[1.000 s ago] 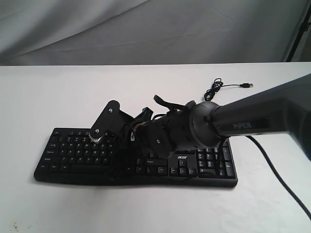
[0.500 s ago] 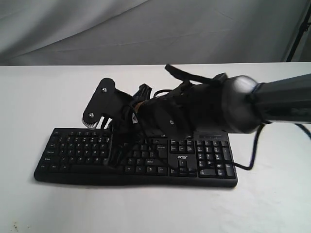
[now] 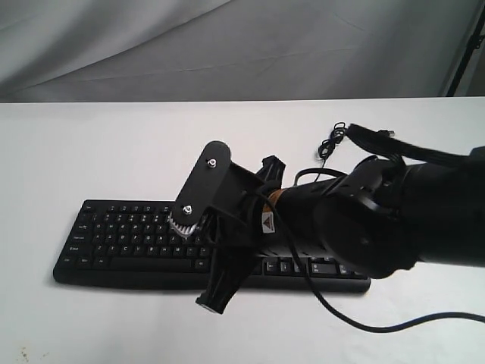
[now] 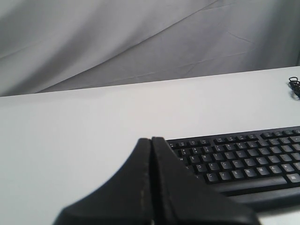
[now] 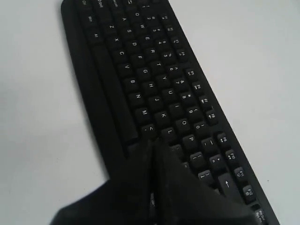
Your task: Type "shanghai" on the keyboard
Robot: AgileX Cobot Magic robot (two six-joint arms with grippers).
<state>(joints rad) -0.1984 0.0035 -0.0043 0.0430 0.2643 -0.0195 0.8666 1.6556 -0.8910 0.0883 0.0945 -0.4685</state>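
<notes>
Black keyboard (image 3: 121, 236) lies flat on the white table (image 3: 76, 144), just under the right gripper (image 5: 152, 145). That gripper's two fingers are squeezed together into one thin tip, good for poking one key alone. The left gripper (image 4: 151, 140), squeezed closed too and holding nothing, hangs back with the keyboard ahead of its tip.

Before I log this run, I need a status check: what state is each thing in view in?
Keyboard: flat on the table, right half hidden by the arm.
Cable: loosely coiled on the table behind the keyboard.
Right tool: shut, tip over the keys by the space bar's end; contact unclear.
Left tool: shut, short of the keyboard, pressing nothing.
</notes>
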